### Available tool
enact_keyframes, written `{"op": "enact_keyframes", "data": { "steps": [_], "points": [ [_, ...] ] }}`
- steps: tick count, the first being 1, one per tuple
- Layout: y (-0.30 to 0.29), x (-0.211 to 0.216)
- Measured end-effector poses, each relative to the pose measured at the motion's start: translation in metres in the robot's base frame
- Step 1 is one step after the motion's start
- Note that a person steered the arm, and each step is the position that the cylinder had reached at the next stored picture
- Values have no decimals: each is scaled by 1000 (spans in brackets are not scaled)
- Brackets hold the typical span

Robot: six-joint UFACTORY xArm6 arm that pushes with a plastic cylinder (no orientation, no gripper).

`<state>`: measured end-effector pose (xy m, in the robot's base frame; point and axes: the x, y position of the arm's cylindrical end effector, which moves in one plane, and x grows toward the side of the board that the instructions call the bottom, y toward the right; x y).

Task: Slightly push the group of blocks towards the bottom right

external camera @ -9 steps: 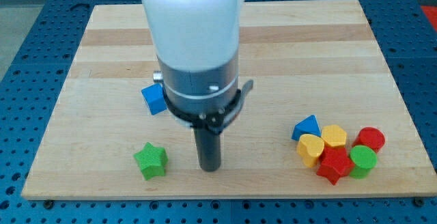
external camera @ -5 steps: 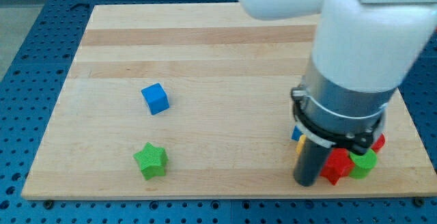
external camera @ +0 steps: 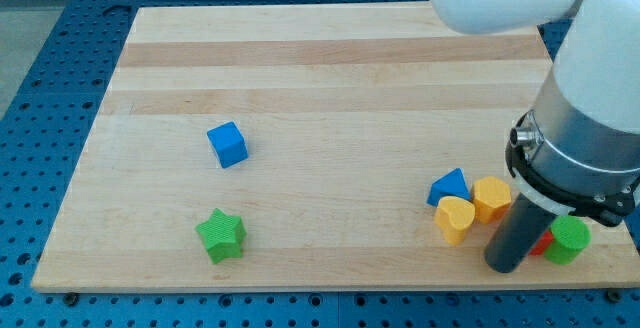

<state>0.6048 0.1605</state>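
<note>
A group of blocks sits at the view's bottom right: a blue triangular block (external camera: 449,186), a yellow heart block (external camera: 455,218), a yellow hexagon block (external camera: 490,198), a green cylinder (external camera: 569,240) and a red block (external camera: 541,245), which the rod mostly hides. My tip (external camera: 503,264) rests on the board just right of the yellow heart and below the yellow hexagon, in front of the red block. The arm body covers the space above the group's right side.
A blue cube (external camera: 227,144) lies left of centre. A green star block (external camera: 221,235) lies near the bottom left. The wooden board (external camera: 330,78) ends close below and right of the group, with blue perforated table around it.
My tip has moved right, from left of centre into the group at the bottom right. The green cylinder has shifted right and the red cylinder is no longer visible behind the arm.
</note>
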Motion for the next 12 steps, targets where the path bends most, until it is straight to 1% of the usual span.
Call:
{"op": "enact_keyframes", "data": {
  "steps": [1, 2, 3, 4, 5, 6, 8, 9, 10, 11, 12],
  "points": [
    [-27, 13],
    [-60, 14],
    [-121, 11],
    [-153, -11],
    [-150, -46],
    [-130, -52],
    [-59, -52],
    [-38, -52],
    [-45, -52],
    [-84, -51],
    [-104, -65]
  ]
}}
